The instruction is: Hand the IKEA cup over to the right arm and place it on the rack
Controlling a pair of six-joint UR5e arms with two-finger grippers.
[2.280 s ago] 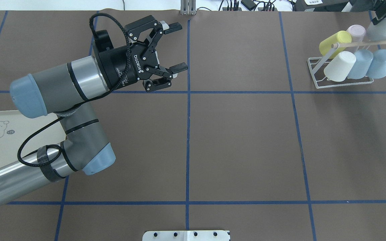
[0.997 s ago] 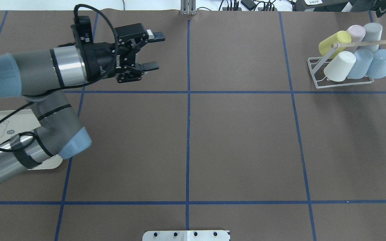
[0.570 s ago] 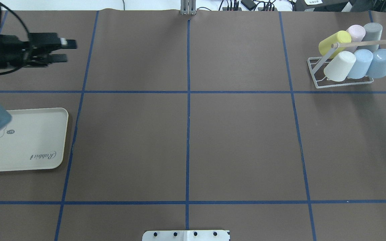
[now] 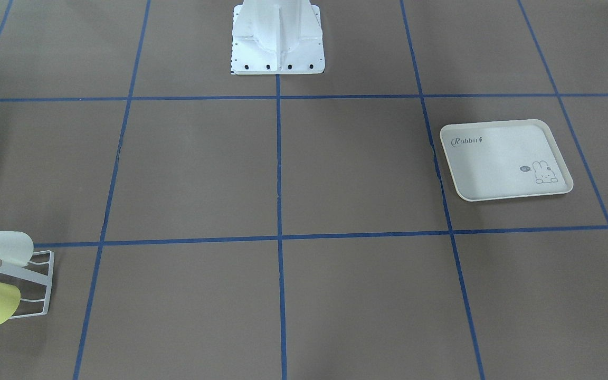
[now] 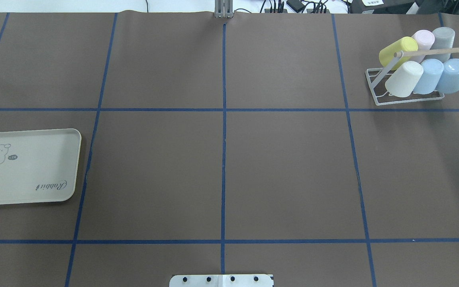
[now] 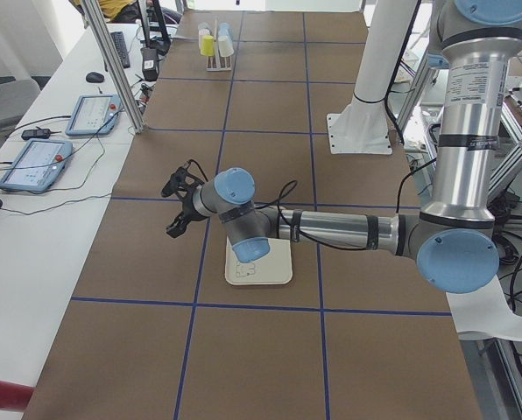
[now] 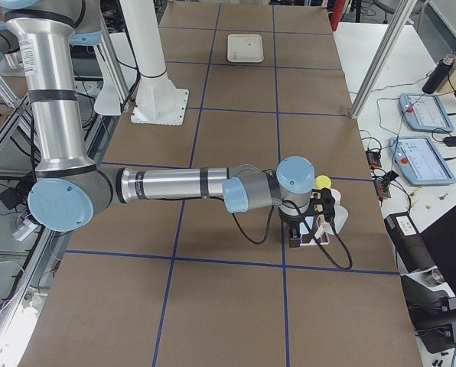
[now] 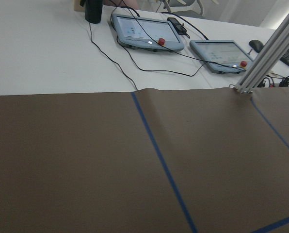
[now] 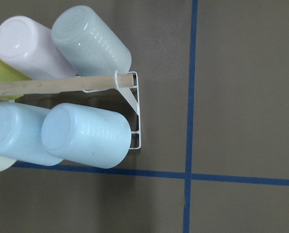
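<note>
The white wire rack [image 5: 376, 88] with its wooden dowel [image 5: 436, 50] stands at the far right of the table. Several pastel cups hang on it, among them a grey cup [image 5: 443, 38], a yellow one [image 5: 397, 50] and a cream one [image 5: 404, 79]. From straight above, the right wrist view shows the grey cup [image 9: 91, 41], two light blue cups [image 9: 84, 136] and the rack wire [image 9: 137, 121], with no fingers in it. My right gripper [image 7: 312, 225] hangs over the rack; it is open. My left gripper [image 6: 171, 210] hovers beyond the tray; it is open too.
The cream rabbit-print tray [image 5: 28, 167] lies on the left side with nothing on it, also seen as the tray [image 4: 504, 158]. The robot's white pedestal [image 4: 277, 37] stands at the near edge. Two teach pendants [image 8: 147, 34] with cables lie on the white side table past the far edge.
My left arm has swung left and out of the overhead view, uncovering the tray. The right gripper left the grey cup on the rack and pulled out of that view's corner.
</note>
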